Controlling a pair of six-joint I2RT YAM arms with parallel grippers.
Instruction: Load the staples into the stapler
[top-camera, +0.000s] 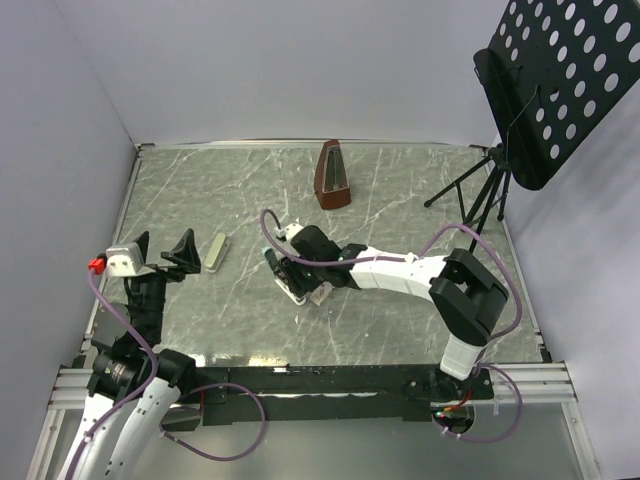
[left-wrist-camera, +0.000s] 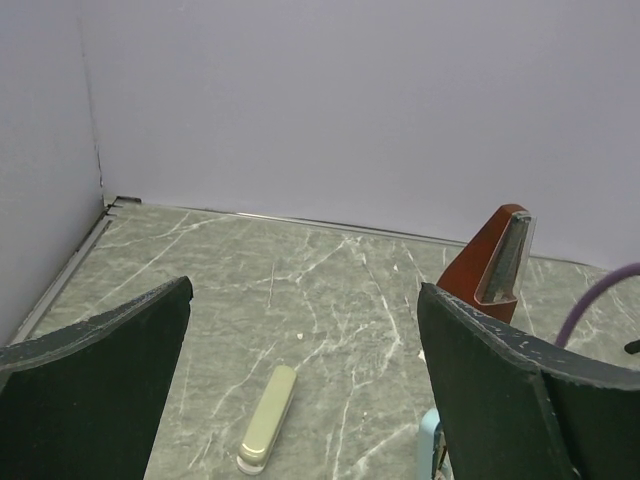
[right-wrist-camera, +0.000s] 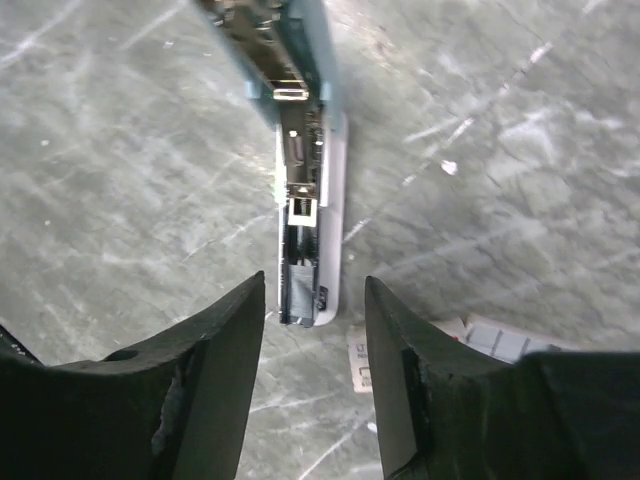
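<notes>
The stapler (right-wrist-camera: 300, 150) lies open on the marble table, its light-blue top swung back from the white base. A short grey staple strip (right-wrist-camera: 301, 297) sits in the near end of its magazine channel. My right gripper (right-wrist-camera: 313, 277) is open and empty, hovering just above that end, one finger on each side. The small cream staple box (right-wrist-camera: 358, 361) lies beside the right finger, its tray (right-wrist-camera: 490, 337) slid out. In the top view the right gripper (top-camera: 285, 270) is over the stapler (top-camera: 296, 290). My left gripper (top-camera: 162, 248) is open and empty at the far left.
A pale green oblong stapler-like object (left-wrist-camera: 268, 418) lies ahead of the left gripper (left-wrist-camera: 305, 292); it also shows in the top view (top-camera: 215, 252). A red-brown metronome (top-camera: 333, 175) stands at the back centre. A black music stand (top-camera: 560, 80) and its tripod (top-camera: 480, 190) occupy the back right.
</notes>
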